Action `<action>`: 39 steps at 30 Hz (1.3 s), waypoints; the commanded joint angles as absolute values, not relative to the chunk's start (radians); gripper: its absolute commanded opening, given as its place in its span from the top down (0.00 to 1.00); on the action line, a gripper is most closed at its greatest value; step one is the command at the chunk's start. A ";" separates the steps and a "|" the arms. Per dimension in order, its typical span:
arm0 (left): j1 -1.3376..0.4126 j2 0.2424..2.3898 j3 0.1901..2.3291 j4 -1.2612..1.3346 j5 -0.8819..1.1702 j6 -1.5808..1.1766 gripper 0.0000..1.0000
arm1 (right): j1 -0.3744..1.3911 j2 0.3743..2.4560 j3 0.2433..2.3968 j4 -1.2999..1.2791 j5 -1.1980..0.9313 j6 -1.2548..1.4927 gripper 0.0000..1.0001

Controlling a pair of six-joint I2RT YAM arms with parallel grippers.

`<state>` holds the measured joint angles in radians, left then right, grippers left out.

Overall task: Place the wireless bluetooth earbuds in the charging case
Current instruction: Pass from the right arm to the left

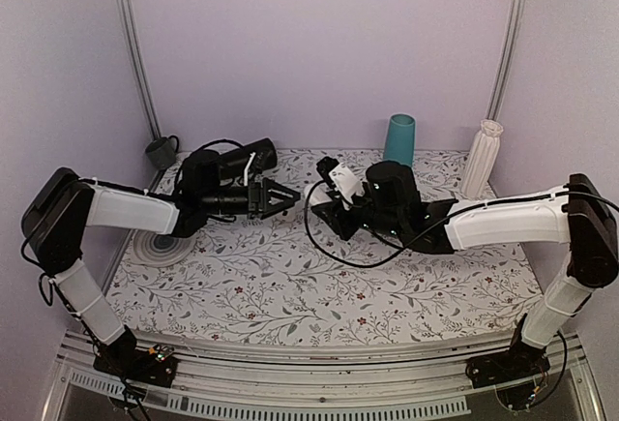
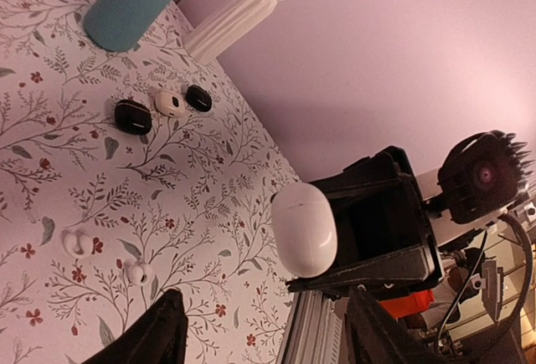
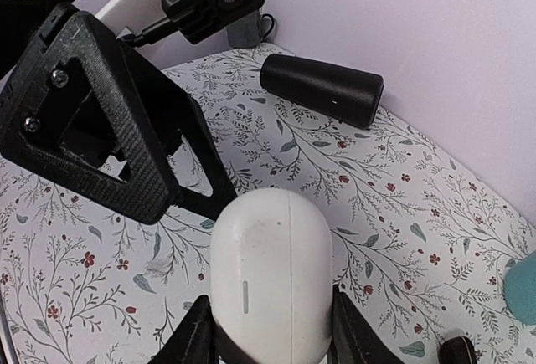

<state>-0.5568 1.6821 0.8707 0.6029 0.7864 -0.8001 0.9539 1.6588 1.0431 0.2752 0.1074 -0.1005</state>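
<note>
within the right claw (image 3: 270, 335) sits the charging case (image 3: 270, 268), gripped; left claw (image 2: 268, 330) wide.

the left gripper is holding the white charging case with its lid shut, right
Not quite. It is the right gripper that holds the charging case, lid shut. The right wrist view shows the case clamped between that gripper's own fingers. The left gripper is open and holds nothing.

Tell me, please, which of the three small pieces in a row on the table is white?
The middle piece: white with a dark centre, while the larger lump and smaller lump flanking it are black.
</note>
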 commanded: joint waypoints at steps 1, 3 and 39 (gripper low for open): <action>-0.569 1.653 0.901 0.670 0.865 -0.763 0.35 | 0.980 1.591 1.044 0.304 0.192 -0.168 0.78; -0.569 1.657 0.911 0.669 0.886 -0.759 0.35 | 0.990 1.584 1.046 0.298 0.204 -0.195 0.78; -0.769 1.199 0.715 0.635 0.557 0.274 0.28 | 0.744 1.626 1.216 0.405 -1.398 0.586 0.79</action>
